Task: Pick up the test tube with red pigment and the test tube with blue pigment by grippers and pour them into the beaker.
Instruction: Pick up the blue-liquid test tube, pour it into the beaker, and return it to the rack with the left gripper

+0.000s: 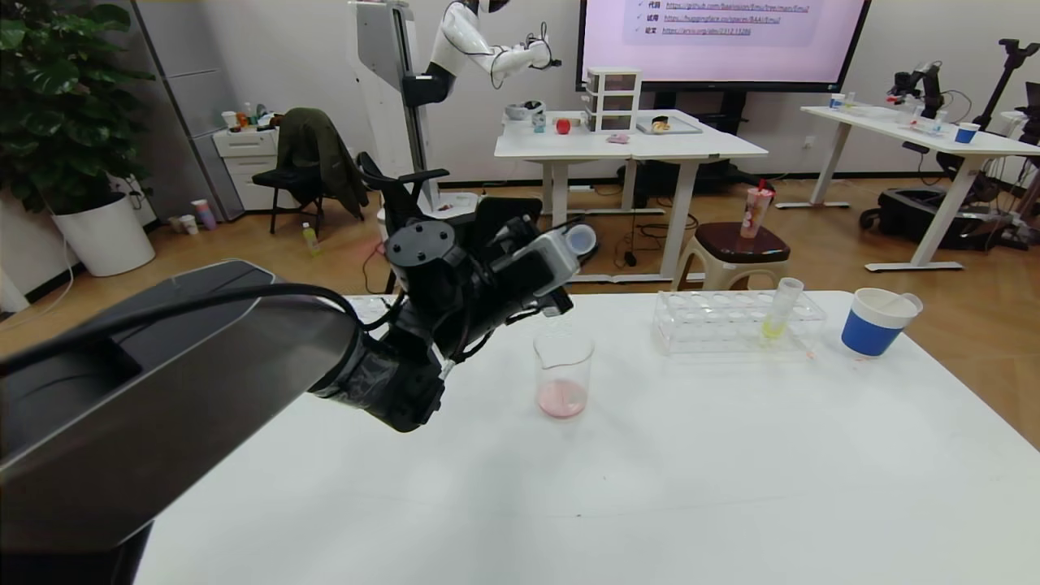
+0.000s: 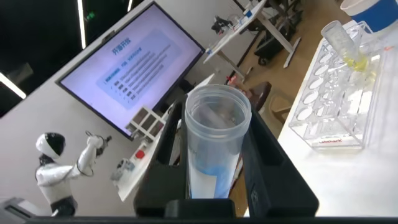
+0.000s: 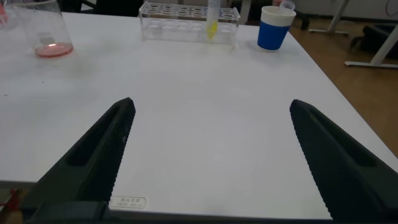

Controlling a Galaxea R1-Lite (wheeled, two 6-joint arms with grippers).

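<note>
Blue tube: the test tube with blue pigment [image 2: 214, 146], a slim clear tube, is pinched between the pressed-in jaws of the left gripper [image 2: 214, 168]. Blue liquid shows low inside it in the left wrist view. In the head view only its open mouth shows, beyond the gripper and raised.

Beaker: the beaker [image 1: 563, 374] stands upright on the white table [image 1: 650, 487], just below and beside the left gripper [image 1: 561, 305]. A shallow pool of pink-red liquid lies at its bottom, so the red pour looks done.

Red tube: no red tube can be made out in any view.

Left arm: it reaches across from the robot's left and holds the tube above the beaker's rim.

Right gripper: the right gripper [image 3: 211, 155] hangs low over bare table nearer the robot, well apart from the beaker, its jaws spread wide and holding nothing.

Rack: a clear tube rack [image 1: 715, 325] stands farther back on the robot's right, with one yellow-liquid tube [image 1: 778, 313] leaning in it.

Cup: a blue-and-white paper cup [image 1: 877, 322] stands just to the right of the rack.

Risk: the tube's mouth may not sit squarely over the narrow beaker opening; tipping from here could send blue liquid onto the table. The gripper body is close enough that a low swing could knock the beaker over.
</note>
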